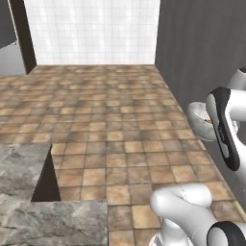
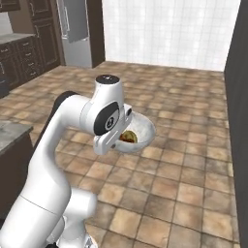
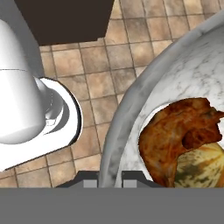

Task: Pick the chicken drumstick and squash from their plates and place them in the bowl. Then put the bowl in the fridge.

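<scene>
"Where is the round off-white marble bowl (image 2: 140,131)?"

"The robot's hand (image 3: 109,181) is clamped on its rim, up over the brown tiled floor (image 1: 105,120). The reddish-brown chicken drumstick (image 3: 175,135) and the pale yellow-green squash (image 3: 203,168) lie inside."

"How should the robot carry it?"

"Level and slow, so nothing tips out before the tall grey fridge (image 2: 75,31)."

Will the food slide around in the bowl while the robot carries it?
Probably a little. The bowl looks smooth and curved inside, so the chicken drumstick and squash could shift if it tilts. Its deep sides should keep them in. The hand grips just the rim, so tipping seems possible.
</scene>
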Motion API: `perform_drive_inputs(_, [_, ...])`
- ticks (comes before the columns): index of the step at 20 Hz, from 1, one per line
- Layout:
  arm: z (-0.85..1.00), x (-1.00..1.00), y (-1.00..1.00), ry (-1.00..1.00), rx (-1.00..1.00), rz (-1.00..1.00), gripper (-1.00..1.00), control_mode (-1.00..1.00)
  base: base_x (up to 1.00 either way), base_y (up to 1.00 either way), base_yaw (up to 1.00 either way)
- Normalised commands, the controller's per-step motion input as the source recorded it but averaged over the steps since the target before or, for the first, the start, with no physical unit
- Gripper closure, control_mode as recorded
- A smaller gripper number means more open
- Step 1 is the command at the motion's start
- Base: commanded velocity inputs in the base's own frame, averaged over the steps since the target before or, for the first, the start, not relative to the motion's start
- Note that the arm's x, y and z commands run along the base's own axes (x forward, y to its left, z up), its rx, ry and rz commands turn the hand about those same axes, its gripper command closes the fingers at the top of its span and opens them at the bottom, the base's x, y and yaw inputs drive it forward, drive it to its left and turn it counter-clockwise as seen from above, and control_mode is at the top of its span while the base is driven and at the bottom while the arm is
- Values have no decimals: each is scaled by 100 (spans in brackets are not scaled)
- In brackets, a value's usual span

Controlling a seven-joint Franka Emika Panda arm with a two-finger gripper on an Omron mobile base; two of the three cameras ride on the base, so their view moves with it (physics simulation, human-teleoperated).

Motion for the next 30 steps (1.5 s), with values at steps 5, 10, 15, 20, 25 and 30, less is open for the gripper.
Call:
perform_drive_inputs(5, [0, 0, 0, 0, 0, 0, 100, 100, 73, -22, 21])
perform_drive_inputs(10, [0, 0, 0, 0, 0, 0, 100, 100, 72, -21, 21])
perform_drive_inputs(15, [0, 0, 0, 0, 0, 0, 100, 100, 74, -17, 21])
perform_drive_inputs(20, [0, 0, 0, 0, 0, 0, 100, 100, 72, -15, 22])
perform_drive_inputs(25, [0, 0, 0, 0, 0, 0, 100, 100, 74, -12, 20])
perform_drive_inputs(30, [0, 0, 0, 0, 0, 0, 100, 100, 75, -6, 18])
